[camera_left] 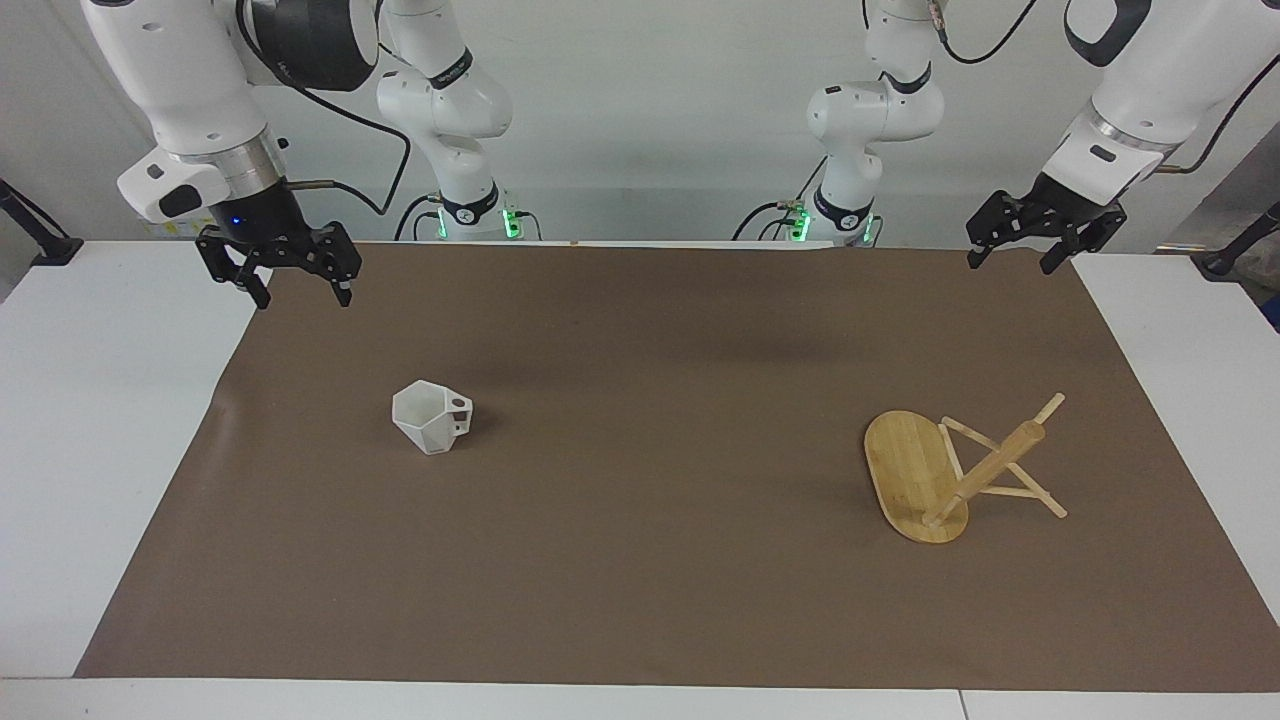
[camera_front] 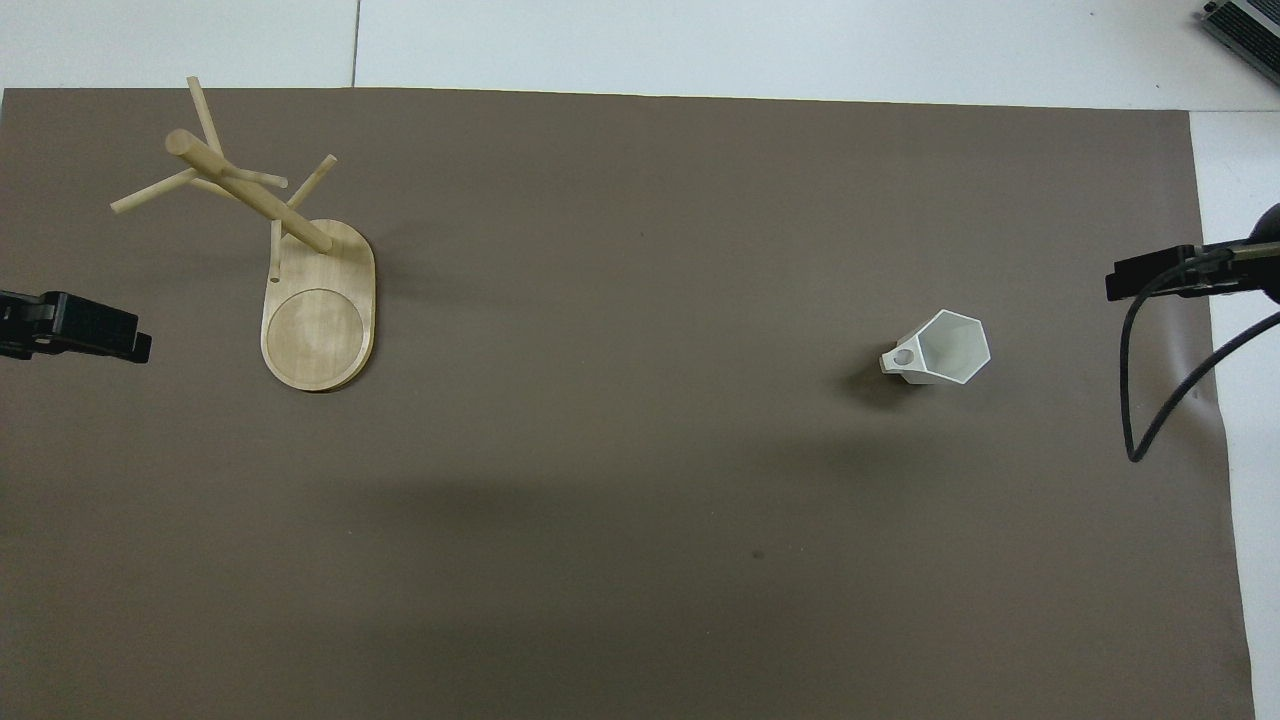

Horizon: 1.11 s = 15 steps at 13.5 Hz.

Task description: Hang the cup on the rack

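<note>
The cup (camera_left: 432, 417) stands upright on the brown mat (camera_left: 640, 560), well apart from the rack (camera_left: 945, 478). The right gripper (camera_left: 298, 294) and the left gripper (camera_left: 1012, 263) hang over the mat's edges, fingers apart, empty.

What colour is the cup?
Plain matte white, no pattern; the cup shows best in the facing view.

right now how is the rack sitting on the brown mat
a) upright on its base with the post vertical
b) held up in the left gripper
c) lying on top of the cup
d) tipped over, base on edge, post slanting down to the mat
a: the rack is upright, with its oval base flat on the brown mat and its pegs up in the air, apart from the cup and held by neither gripper.
</note>
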{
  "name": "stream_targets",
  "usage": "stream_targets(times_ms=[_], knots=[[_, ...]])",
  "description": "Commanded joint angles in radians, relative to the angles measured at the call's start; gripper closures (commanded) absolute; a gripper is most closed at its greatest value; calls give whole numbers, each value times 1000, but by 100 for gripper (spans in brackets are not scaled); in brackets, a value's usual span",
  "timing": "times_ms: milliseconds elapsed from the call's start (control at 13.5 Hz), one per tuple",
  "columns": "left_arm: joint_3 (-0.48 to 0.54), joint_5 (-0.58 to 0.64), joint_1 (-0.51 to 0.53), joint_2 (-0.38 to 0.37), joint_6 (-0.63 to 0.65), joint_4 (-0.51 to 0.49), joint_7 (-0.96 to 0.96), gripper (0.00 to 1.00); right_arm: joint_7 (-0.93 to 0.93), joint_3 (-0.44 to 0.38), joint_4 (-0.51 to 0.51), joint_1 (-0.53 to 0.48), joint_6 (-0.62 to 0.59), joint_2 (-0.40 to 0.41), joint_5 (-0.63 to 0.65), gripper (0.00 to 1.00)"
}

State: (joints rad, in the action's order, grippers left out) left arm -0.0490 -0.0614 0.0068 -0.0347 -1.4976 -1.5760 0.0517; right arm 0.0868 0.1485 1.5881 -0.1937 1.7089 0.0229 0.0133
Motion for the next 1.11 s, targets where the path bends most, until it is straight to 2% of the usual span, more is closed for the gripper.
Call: stream_targets(times_ms=[0, 1034], knots=[[-9, 18, 10, -16, 11, -10, -4, 0, -10, 6, 16, -7, -9, -18, 4, 0], [-9, 18, 10, -16, 11, -10, -4, 0, -2, 5, 16, -9, -9, -18, 4, 0]])
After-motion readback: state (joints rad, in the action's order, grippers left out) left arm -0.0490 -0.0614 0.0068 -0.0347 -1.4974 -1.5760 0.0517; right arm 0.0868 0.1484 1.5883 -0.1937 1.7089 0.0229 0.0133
